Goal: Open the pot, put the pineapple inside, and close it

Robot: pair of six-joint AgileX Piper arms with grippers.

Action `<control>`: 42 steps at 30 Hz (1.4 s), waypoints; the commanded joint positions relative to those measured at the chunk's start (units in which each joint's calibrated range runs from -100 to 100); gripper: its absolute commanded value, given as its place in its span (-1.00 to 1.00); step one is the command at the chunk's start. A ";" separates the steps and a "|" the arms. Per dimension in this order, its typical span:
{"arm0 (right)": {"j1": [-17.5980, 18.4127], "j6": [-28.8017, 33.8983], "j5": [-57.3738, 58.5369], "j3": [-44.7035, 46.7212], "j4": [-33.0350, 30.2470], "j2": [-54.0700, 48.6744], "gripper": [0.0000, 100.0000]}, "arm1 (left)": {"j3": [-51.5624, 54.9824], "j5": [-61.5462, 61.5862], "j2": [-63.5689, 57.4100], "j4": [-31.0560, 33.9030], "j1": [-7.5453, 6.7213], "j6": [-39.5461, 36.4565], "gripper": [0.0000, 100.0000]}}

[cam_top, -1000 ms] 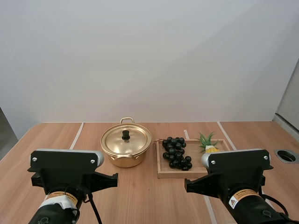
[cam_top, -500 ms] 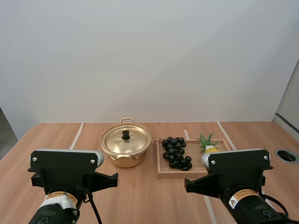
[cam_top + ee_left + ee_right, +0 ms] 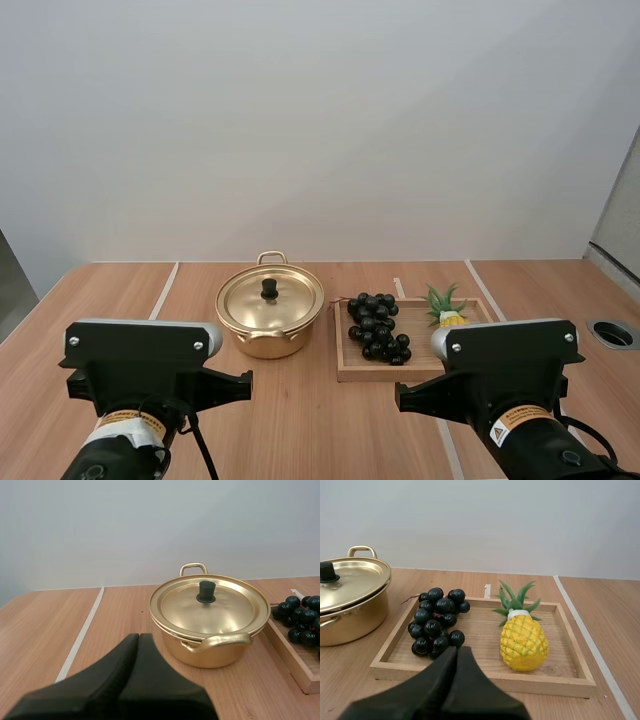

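Nothing has changed since a second ago; the lid [image 3: 268,298] and pineapple [image 3: 450,318] have not moved.

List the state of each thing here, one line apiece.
pot: closed, upright
lid: seated on the pot
pineapple: in the tray, ungripped
grapes: in the tray, beside the pineapple
tray: holding both fruits
left gripper: shut on nothing
right gripper: shut on nothing

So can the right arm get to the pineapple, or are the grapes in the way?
Probably yes. The pineapple sits in the wooden tray apart from the grapes, with nothing over it. The right arm's jaws are shut, so they'd have to open first.
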 commanded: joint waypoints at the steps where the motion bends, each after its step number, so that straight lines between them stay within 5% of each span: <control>1: 0.12 0.20 -0.44 0.00 -0.24 -0.35 -1.00 | 0.00 -0.58 -0.35 -0.04 0.08 -0.59 -1.00; 42: 0.12 0.20 0.25 0.00 3.10 -0.35 -1.00 | 0.00 -0.58 -0.35 -0.04 0.08 -0.59 -1.00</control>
